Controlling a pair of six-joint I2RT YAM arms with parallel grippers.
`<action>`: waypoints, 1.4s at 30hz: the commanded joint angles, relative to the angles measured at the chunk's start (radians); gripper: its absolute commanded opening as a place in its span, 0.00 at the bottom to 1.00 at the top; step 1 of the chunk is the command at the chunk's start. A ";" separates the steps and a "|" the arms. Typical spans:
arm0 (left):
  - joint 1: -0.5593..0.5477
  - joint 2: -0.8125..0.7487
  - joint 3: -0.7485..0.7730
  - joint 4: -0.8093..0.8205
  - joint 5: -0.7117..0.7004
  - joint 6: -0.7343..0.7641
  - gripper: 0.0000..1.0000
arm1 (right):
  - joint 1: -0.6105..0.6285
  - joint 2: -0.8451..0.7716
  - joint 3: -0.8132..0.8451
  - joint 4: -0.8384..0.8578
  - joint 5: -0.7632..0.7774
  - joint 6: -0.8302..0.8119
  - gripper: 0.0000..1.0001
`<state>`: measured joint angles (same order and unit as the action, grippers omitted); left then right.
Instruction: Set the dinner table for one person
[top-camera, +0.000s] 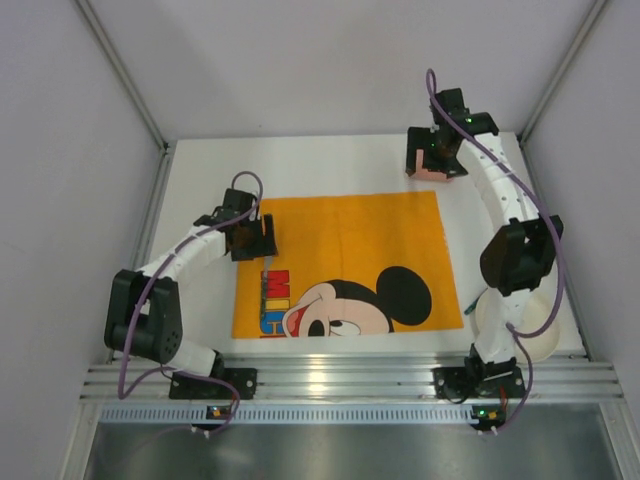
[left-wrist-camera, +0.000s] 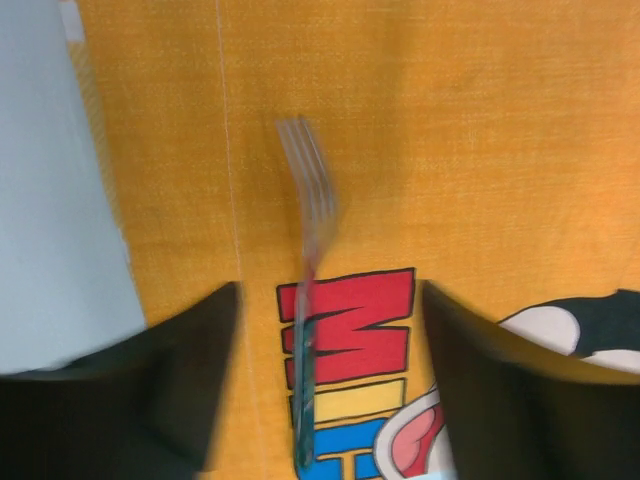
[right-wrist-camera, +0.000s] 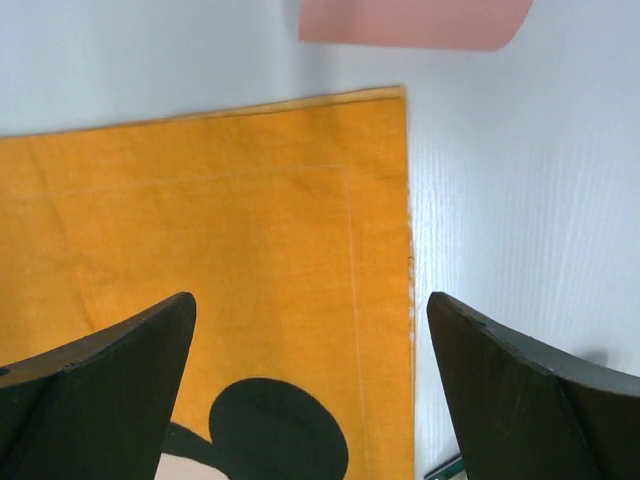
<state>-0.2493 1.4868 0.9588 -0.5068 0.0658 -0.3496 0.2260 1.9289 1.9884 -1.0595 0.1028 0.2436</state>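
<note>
Saw the left fingers (left-wrist-camera: 190, 380) spread open over the fork (left-wrist-camera: 312, 250), not holding it. Saw the right fingers (right-wrist-camera: 110, 380) wide open too, empty. Found the white worktop (right-wrist-camera: 520, 200) lying under the orange cloth (left-wrist-camera: 450, 150). Could have knocked the fork crooked by lifting off sideways.

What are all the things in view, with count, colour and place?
Table: one, white, beneath everything.
Cloth: one, orange with Mickey Mouse, table centre.
Fork: one, silver with green handle, on cloth's left side.
Pink object: one, pink, past cloth's far right corner.
Dish: one, white, near right, partly behind right arm.
Thin item: one, green, right of cloth.
Left gripper: one, black, open, over fork.
Right gripper: one, black, open, near cloth's far right corner.
</note>
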 joint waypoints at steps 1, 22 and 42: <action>-0.002 0.001 -0.020 0.074 -0.008 -0.077 0.97 | 0.004 0.157 0.169 0.000 0.138 0.029 1.00; -0.005 -0.106 -0.014 -0.062 -0.021 -0.055 0.98 | 0.098 0.538 0.394 0.151 0.715 -0.098 1.00; -0.005 -0.086 0.041 -0.102 -0.015 -0.005 0.97 | 0.055 0.241 0.250 0.135 0.690 -0.075 0.00</action>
<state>-0.2512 1.4422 0.9688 -0.5919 0.0551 -0.3702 0.2749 2.3535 2.2726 -0.9195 0.8394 0.1257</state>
